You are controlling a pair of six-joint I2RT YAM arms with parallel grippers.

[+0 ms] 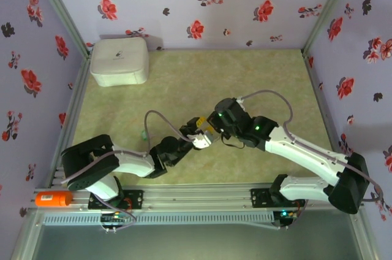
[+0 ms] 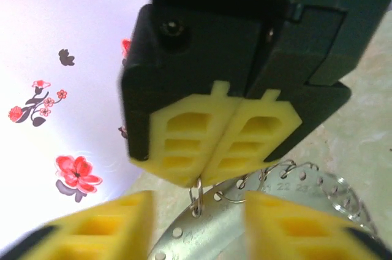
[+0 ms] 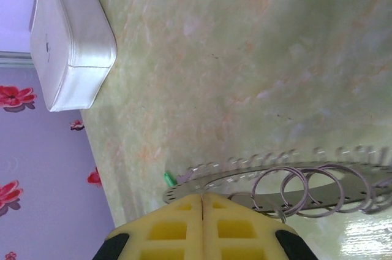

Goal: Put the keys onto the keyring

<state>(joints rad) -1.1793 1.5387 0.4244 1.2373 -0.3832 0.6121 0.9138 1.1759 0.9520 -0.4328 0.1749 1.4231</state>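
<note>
Above the table [image 1: 245, 76], right end effector [image 3: 202, 200] pinches keyring [image 3: 208, 185], left end effector [image 2: 197, 210] open, white box [image 1: 119, 61] shut

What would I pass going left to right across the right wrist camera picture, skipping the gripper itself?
white box → green key → keyring, which runs on from beside the key to the right edge of the picture.
</note>
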